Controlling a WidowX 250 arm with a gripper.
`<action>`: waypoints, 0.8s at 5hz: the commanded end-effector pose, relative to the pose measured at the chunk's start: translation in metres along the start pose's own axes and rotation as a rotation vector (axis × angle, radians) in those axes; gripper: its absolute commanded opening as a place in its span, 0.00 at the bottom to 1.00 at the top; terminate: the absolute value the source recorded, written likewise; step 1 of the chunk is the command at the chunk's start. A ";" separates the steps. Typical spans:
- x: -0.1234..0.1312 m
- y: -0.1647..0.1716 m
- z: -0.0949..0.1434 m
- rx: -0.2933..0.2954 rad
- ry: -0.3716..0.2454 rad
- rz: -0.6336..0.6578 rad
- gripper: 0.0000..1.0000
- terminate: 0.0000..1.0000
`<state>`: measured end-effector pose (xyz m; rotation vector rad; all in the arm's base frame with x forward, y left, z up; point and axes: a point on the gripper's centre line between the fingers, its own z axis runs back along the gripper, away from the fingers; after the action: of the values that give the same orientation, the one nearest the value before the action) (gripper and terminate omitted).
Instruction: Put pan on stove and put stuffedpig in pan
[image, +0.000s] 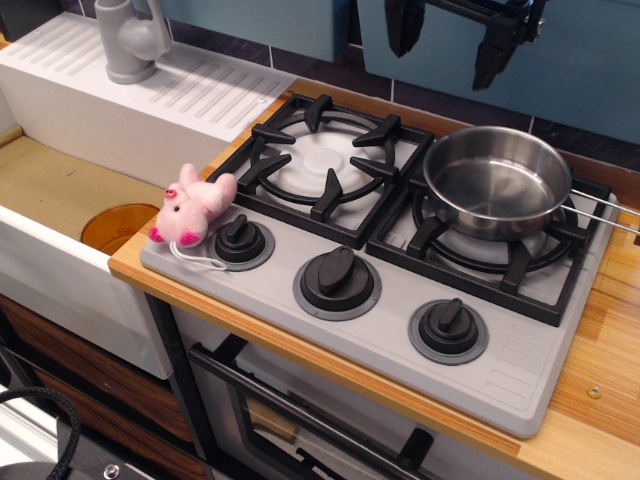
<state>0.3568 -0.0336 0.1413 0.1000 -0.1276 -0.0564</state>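
The shiny steel pan (497, 180) rests upright on the right burner grate of the grey stove (520, 370), its thin wire handle pointing off to the right. It looks empty inside. The pink stuffedpig (192, 205) lies at the stove's front left corner, leaning against the left black knob, with its white string loop trailing toward the front. My gripper (450, 40) hangs high at the top of the view, above and behind the pan, its two black fingers spread apart with nothing between them.
The left burner grate (325, 158) is bare. A white toy sink (60, 190) with a grey faucet (130, 40) and an orange drain disc sits left of the stove. Wooden counter surrounds the stove, and an oven door handle (300, 410) runs below.
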 end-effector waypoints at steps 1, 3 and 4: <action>0.000 0.000 0.000 0.000 0.000 0.000 1.00 0.00; 0.004 -0.008 -0.046 -0.043 -0.083 0.010 1.00 0.00; 0.003 -0.006 -0.061 -0.052 -0.112 0.004 1.00 0.00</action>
<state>0.3624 -0.0348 0.0702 0.0479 -0.2060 -0.0691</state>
